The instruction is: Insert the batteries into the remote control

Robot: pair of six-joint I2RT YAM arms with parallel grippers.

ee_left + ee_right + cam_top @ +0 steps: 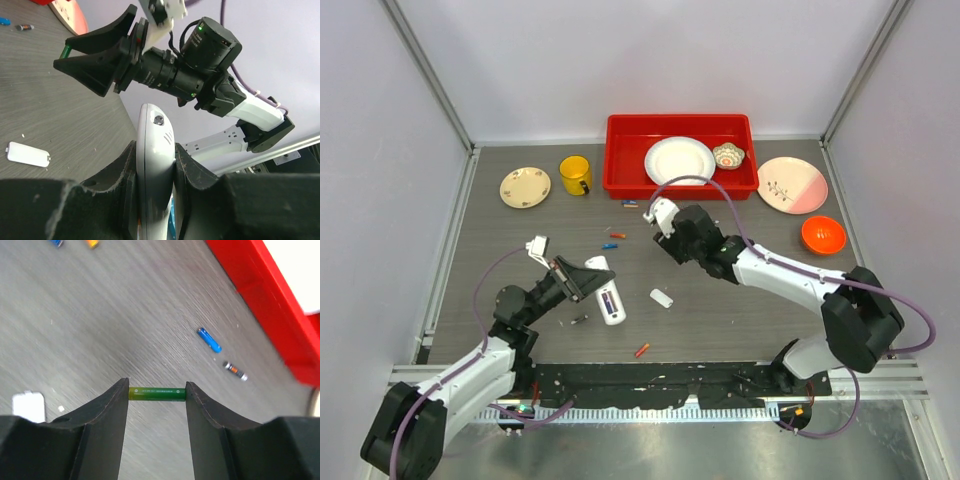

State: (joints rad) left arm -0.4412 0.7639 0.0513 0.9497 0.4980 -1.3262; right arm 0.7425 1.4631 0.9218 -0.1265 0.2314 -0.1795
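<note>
Grey table (740,322): left hand (155,147) tight around remote control (152,125), right hand (157,386) around green battery (157,393).

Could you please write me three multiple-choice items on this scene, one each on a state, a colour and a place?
1. The jaws of the left gripper are: A wide open, holding nothing; B shut on the remote control; C shut on nothing.
2. The battery held end to end by the right gripper is: A blue; B green; C orange.
3. The white back cover lies: A on the table, between the arms; B clipped on the remote control; C in the right gripper.
Key: B, the left wrist view shows the white handset clamped; B, the right wrist view shows a green cell between the jaws; A, the top view shows it lying apart.
</note>
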